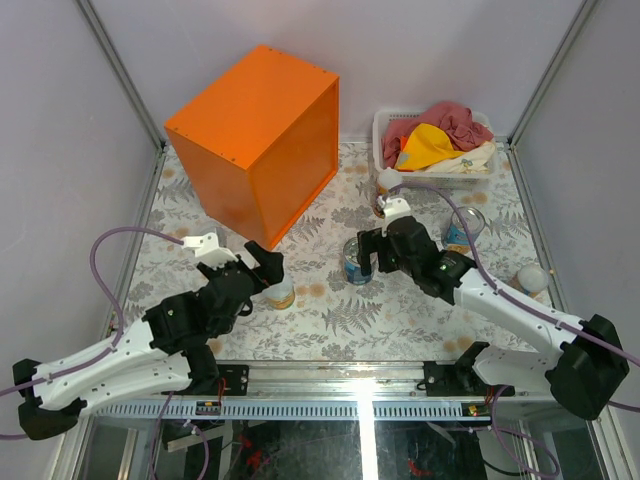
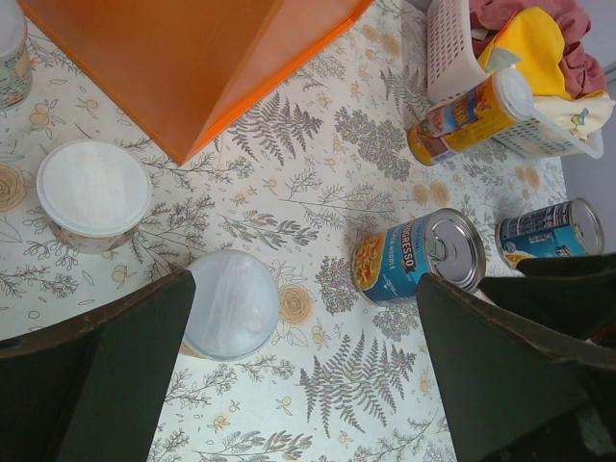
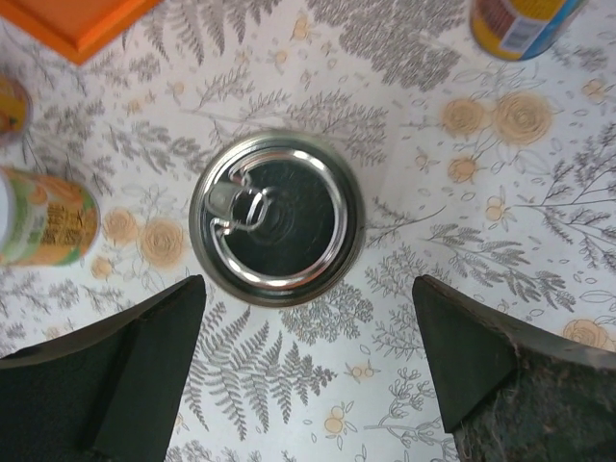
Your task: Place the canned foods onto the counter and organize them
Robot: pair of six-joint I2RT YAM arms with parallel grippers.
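Note:
The orange counter (image 1: pixel 250 140) stands at the back left, its top bare. My left gripper (image 1: pixel 265 262) (image 2: pixel 306 289) is open over the table. A white-topped can (image 2: pixel 229 304) (image 1: pixel 281 293) sits just by its left finger, not gripped. Farther off stand another white-topped can (image 2: pixel 93 192) and a blue-labelled can (image 2: pixel 419 255). My right gripper (image 1: pixel 372 250) (image 3: pixel 308 289) is open above that upright blue can (image 1: pixel 355 262), whose silver pull-tab top (image 3: pixel 277 218) lies just ahead of the fingertips. Nothing is held.
A white basket (image 1: pixel 385 125) of red and yellow cloths stands at the back right, with a yellow tube can (image 2: pixel 472 115) (image 1: pixel 384 192) in front of it. A second blue can (image 2: pixel 549 231) (image 1: pixel 463 228) and a white-topped can (image 1: pixel 531 279) stand at the right.

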